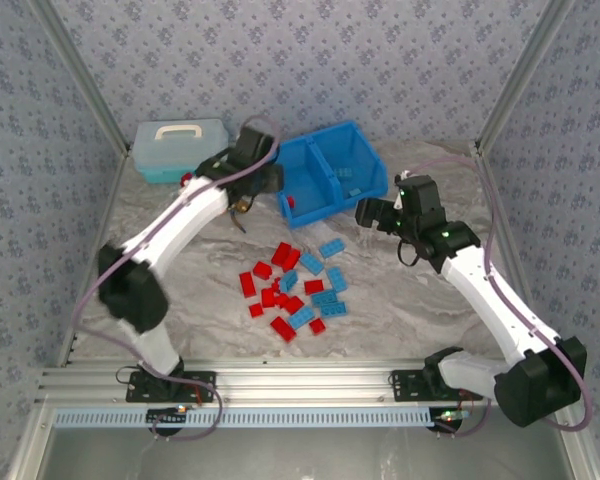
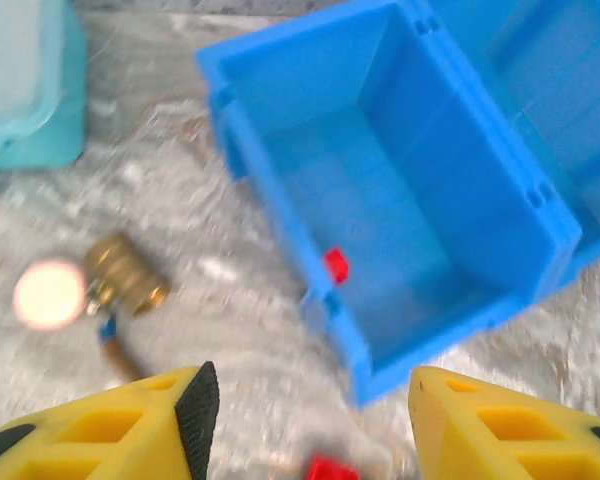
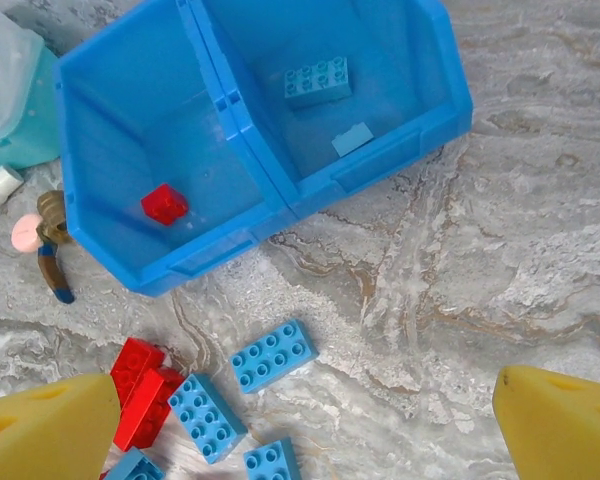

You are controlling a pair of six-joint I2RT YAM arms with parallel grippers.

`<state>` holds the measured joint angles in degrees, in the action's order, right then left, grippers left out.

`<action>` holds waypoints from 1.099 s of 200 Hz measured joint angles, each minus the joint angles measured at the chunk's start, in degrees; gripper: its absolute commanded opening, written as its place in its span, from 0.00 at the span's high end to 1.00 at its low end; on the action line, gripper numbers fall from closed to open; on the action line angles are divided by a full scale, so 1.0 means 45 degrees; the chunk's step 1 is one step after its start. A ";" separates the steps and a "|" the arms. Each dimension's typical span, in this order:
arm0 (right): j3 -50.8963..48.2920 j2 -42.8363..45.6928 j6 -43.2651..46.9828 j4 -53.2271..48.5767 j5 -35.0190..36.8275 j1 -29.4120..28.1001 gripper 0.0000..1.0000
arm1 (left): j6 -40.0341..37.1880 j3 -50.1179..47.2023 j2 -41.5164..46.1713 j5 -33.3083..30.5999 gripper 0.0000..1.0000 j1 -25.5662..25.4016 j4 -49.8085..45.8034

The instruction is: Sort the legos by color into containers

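Bin point(image 1: 370, 150) upper centre on table point(image 1: 400, 300): red lego point(image 3: 164, 204) in its left compartment, light blue lego point(image 3: 317, 80) in right. Loose legos point(image 1: 295, 285) mid-frame. Left hand point(image 2: 315, 410) fingers apart, right hand point(image 3: 310, 420) wide apart, both empty.

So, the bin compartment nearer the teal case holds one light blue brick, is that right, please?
Not quite: the compartment nearer the teal case holds one red brick, as the right wrist view shows.
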<state>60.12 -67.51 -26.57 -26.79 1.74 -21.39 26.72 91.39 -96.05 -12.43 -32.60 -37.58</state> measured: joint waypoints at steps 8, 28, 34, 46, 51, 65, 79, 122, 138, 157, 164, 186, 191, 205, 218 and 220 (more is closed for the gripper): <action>-0.0015 -0.0170 -0.0010 0.0097 -0.0024 0.0000 0.02 | 0.0296 -0.1355 0.1044 0.0092 0.45 -0.0010 0.0121; -0.0005 -0.0651 -0.0044 0.0418 -0.0165 0.0010 0.02 | 0.1239 -0.4697 0.3026 0.0656 0.46 -0.0010 0.0340; 0.0015 -0.0826 -0.0044 0.0476 -0.0209 0.0010 0.02 | 0.1559 -0.5542 0.3376 0.0845 0.45 -0.0010 0.0325; 0.0107 -0.1243 -0.0049 0.0597 -0.0282 0.0010 0.02 | 0.2157 -0.7106 0.3789 0.1268 0.45 -0.0083 0.0321; 0.0131 -0.1379 -0.0053 0.0646 -0.0306 0.0010 0.02 | 0.2375 -0.7645 0.3876 0.1443 0.45 -0.0155 0.0316; 0.0175 -0.1753 -0.0136 0.0772 -0.0403 0.0010 0.02 | 0.2948 -0.8850 0.3954 0.1851 0.41 -0.0515 0.0364; 0.0180 -0.1967 -0.0209 0.0865 -0.0510 0.0010 0.02 | 0.3405 -0.9520 0.3939 0.2229 0.36 -0.0831 0.0491; 0.0272 -0.2079 -0.0243 0.0874 -0.0573 0.0005 0.02 | 0.4046 -0.9942 0.3104 0.2569 0.36 -0.0986 0.1579; 0.0282 -0.2074 -0.0243 0.0869 -0.0573 0.0005 0.02 | 0.4051 -0.9957 0.2633 0.2550 0.42 -0.0986 0.1831; 0.0287 -0.2074 -0.0248 0.0869 -0.0573 0.0005 0.02 | 0.3968 -0.9957 0.2147 0.2361 0.51 -0.0986 0.2016; 0.0287 -0.2074 -0.0253 0.0869 -0.0573 0.0005 0.02 | 0.3978 -0.9957 0.2050 0.2225 0.55 -0.0986 0.2040; 0.0291 -0.2074 -0.0287 0.0869 -0.0573 0.0005 0.02 | 0.3997 -0.9967 0.1972 0.1792 0.65 -0.0986 0.2040; 0.0291 -0.2074 -0.0291 0.0869 -0.0573 0.0005 0.02 | 0.3973 -0.9967 0.1972 0.1734 0.67 -0.0986 0.2045; 0.0291 -0.2074 -0.0296 0.0869 -0.0573 0.0005 0.02 | 0.3983 -0.9967 0.1991 0.1588 0.71 -0.0986 0.2079; 0.0291 -0.2074 -0.0296 0.0869 -0.0573 0.0005 0.02 | 0.3963 -0.9967 0.2030 0.1525 0.73 -0.0986 0.2064; 0.0291 -0.2074 -0.0296 0.0869 -0.0573 0.0000 0.02 | 0.3959 -0.9967 0.2035 0.1520 0.74 -0.0981 0.2055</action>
<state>61.43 -76.84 -27.90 -22.87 -0.84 -21.39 44.53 46.54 -86.89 -5.58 -37.01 -28.34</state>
